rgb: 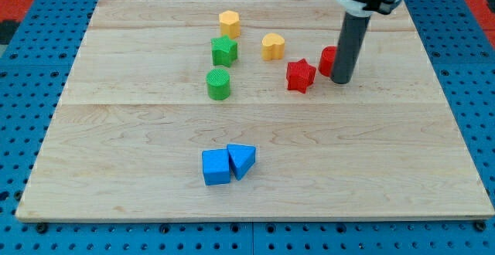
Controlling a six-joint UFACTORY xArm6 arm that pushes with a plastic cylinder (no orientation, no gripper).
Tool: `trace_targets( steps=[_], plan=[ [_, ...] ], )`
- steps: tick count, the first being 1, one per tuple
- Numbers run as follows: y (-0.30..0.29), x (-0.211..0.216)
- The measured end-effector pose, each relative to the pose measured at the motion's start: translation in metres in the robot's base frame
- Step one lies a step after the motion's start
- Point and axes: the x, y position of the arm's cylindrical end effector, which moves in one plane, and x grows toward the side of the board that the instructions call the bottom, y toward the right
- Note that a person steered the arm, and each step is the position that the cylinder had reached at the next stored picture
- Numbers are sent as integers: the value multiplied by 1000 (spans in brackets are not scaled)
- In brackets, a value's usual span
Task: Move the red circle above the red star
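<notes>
The red star [300,76] lies on the wooden board [387,154] at the upper right of centre. The red circle [328,59] sits just to its right and slightly toward the view's top, partly hidden behind my rod. My tip [341,79] rests on the board touching the red circle's right side, a short way right of the red star.
A yellow heart [272,45] lies left of the red star toward the view's top. A yellow hexagon [229,23], a green star [224,51] and a green cylinder [219,83] stand in a column left of it. A blue cube [216,167] and a blue triangle [242,161] touch near the view's bottom.
</notes>
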Motion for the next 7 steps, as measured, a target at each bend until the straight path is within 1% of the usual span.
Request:
trace_targets(
  steps=[1, 2, 4, 6, 7],
  plan=[
    [26, 0],
    [45, -30],
    [32, -46],
    [-6, -47],
    [21, 4]
  ],
)
